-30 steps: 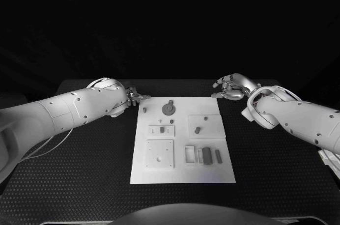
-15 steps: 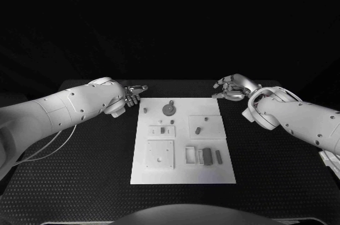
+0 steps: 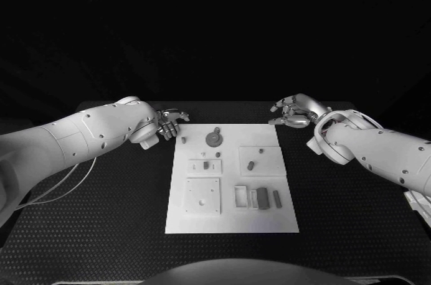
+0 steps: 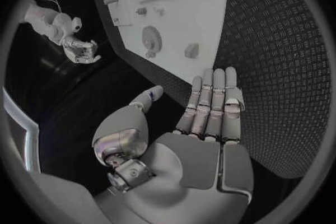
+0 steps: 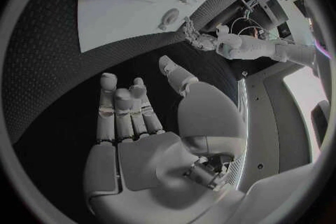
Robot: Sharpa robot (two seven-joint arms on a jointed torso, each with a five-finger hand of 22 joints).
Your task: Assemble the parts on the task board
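Left hand: empty, fingers laid straight and close together, held just off the far left corner of the task board; right hand: empty, loosely curled, held just beyond the opposite far corner. Parts: a small block is found just past the left fingertips, a round toothed disc further on. Both are judged light, rigid and smooth, best pinched across their sides.

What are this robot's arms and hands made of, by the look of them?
Each arm is a smooth white shell with small dark dots like screws. A thin pale cable loops below the left arm. Each robot hand, left and right, is silvery metal with segmented fingers, like a person's.
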